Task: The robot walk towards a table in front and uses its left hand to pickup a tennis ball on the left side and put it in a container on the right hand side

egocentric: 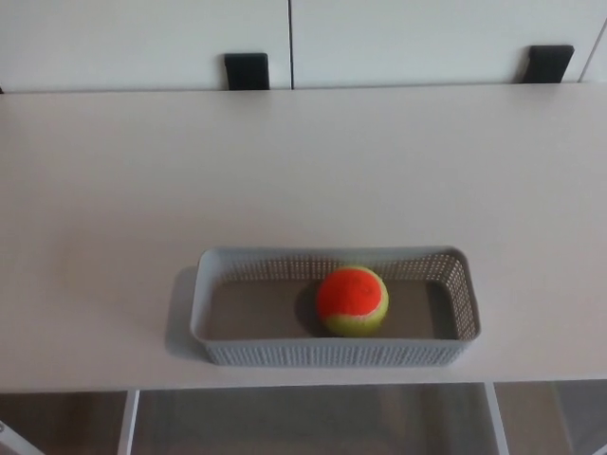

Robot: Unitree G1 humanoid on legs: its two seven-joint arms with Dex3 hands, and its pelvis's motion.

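Observation:
An orange and yellow-green tennis ball [352, 301] lies inside a grey mesh basket [220, 303], a little right of the basket's middle. The long, low basket sits on the white table [285, 161] near its front edge. Neither of my hands nor any part of my arms shows in the head view.
Two black blocks stand at the table's far edge, against a white panelled wall. The table's front edge runs just below the basket, with the floor and a table leg [129, 423] visible beneath.

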